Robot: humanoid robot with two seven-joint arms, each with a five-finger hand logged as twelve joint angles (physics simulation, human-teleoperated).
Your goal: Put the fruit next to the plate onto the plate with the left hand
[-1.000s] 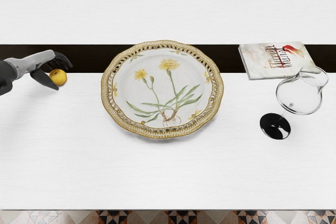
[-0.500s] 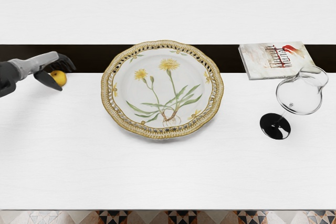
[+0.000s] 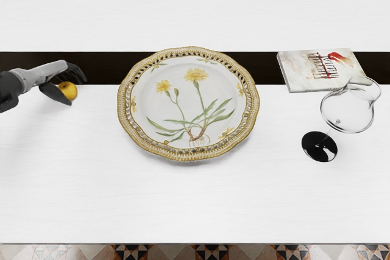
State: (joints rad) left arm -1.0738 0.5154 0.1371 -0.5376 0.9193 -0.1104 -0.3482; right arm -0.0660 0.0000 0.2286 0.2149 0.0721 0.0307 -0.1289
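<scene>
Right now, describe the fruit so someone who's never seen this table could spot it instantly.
Find the flowered plate in the middle of the white table. Left of it, by the far edge, the left hand holds a small fruit. It is the only round, plain yellow object.

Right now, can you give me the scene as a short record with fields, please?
plate: flower-painted, centre of the table, holds nothing
yellow fruit: on the table, left of the plate
left robot hand: at the yellow fruit; grip unclear
wine glass: upright, right of the plate
book: behind the wine glass
right arm: not in view
</scene>
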